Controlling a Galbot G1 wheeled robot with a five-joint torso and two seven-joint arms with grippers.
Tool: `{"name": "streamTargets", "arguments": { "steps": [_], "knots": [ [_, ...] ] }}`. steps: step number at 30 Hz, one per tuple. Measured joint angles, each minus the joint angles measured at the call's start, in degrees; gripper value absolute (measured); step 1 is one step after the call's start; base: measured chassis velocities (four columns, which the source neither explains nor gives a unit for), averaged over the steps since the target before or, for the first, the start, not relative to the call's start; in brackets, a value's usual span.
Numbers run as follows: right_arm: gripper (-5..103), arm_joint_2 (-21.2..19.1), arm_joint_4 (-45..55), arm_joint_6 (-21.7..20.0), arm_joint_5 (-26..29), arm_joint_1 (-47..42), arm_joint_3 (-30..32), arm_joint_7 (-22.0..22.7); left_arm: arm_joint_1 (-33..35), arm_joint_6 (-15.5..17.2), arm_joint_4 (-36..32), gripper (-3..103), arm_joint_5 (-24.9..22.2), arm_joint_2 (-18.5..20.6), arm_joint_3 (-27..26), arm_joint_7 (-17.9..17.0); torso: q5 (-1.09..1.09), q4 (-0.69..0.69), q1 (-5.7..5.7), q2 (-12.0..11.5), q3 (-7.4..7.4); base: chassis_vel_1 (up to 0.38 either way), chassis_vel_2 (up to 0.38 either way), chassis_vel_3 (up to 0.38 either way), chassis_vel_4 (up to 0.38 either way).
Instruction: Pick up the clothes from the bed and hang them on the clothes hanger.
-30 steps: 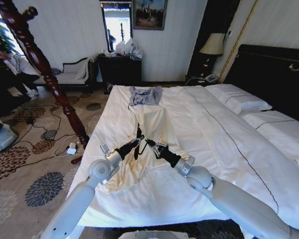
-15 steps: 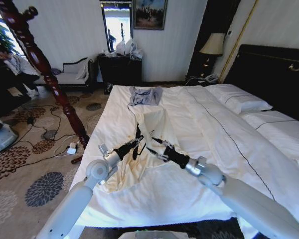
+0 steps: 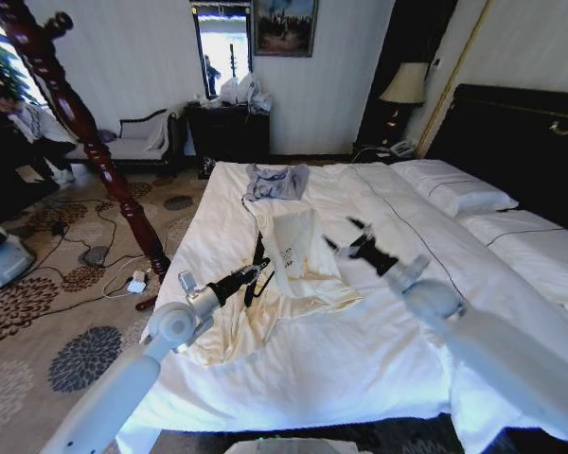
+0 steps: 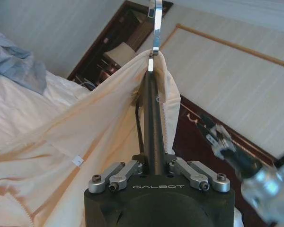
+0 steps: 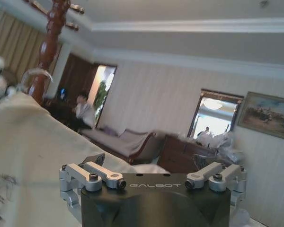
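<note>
The cream clothes (image 3: 293, 248) are draped over the black clothes hanger (image 3: 257, 263) and rise off the bed (image 3: 435, 312), with their lower part still lying on the sheet. My left gripper (image 3: 254, 274) is shut on the hanger's bar (image 4: 151, 113). The silver hook (image 4: 155, 23) sticks out past the cloth (image 4: 80, 137). To the right of the clothes my right gripper (image 3: 342, 235) hovers open above the bed, apart from the fabric. It also appears beside the hanger in the left wrist view (image 4: 206, 128). The right wrist view has the cream cloth (image 5: 19, 146) close by.
A folded grey-blue garment (image 3: 276, 180) lies at the far end of the bed. The reddish-brown wooden pole stand (image 3: 80, 123) leans left of the bed over patterned carpet with cables. White pillows (image 3: 454, 189) and the black headboard (image 3: 530, 142) are on the right.
My right gripper has let go near the hanger and swung up and to the right. The clothes now stand higher on the hanger. My left gripper has drifted slightly left.
</note>
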Motion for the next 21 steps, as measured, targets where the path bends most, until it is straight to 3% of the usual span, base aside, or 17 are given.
{"name": "streamTargets", "arguments": {
  "steps": [1,3,4,7,9,13,15,21],
  "knots": [
    [100,-0.6,-1.9,-0.5,0.2,1.6,-0.3,-3.3,-0.2,0.0,-0.1,18,0.0,0.1,0.4,0.0,0.01,0.0,0.0,0.0,0.0,0.0,0.0,0.0,0.0],
    [100,-2.5,-6.8,-1.5,0.1,5.3,-0.9,-14.7,-1.2,0.1,-0.3,18,0.2,0.2,2.0,0.2,0.02,0.04,0.0,0.0,0.01,0.0,0.0,0.0,0.0],
    [100,-2.5,-6.8,-1.5,0.1,5.3,-0.9,-14.7,-1.2,0.1,-0.3,18,0.2,0.2,2.0,0.2,0.02,0.04,0.0,0.0,0.01,0.0,0.0,0.0,0.0],
    [100,-4.5,-10.5,-3.1,-0.1,9.0,-2.4,-25.1,-2.5,0.1,-0.4,18,0.8,0.0,3.9,0.7,0.02,-0.04,0.01,0.0,0.0,0.0,0.0,0.0,0.0],
    [100,-5.0,-12.2,-3.8,-0.3,11.1,-3.5,-30.4,-3.3,0.1,-0.4,18,1.1,0.0,5.3,0.9,0.02,0.01,0.0,0.0,0.0,0.0,0.0,0.0,0.0],
    [100,-4.6,-15.0,-4.2,-1.2,14.8,-5.6,-35.2,-4.3,0.2,-0.2,18,1.4,0.1,6.8,1.1,-0.01,-0.01,0.0,0.0,0.0,0.0,0.0,0.0,0.0],
    [100,-2.6,-18.2,-4.2,-1.8,20.9,-9.5,-39.0,-4.9,0.2,-0.2,18,2.0,0.2,8.1,1.3,0.06,-0.02,0.0,0.0,0.0,0.0,0.0,0.0,0.0],
    [100,4.3,-27.0,-2.2,-4.0,35.4,-19.0,-44.3,-5.8,0.6,0.4,18,2.9,0.0,9.3,1.7,0.0,0.05,0.01,0.0,0.0,0.0,0.0,0.0,0.0]
  ]
}}
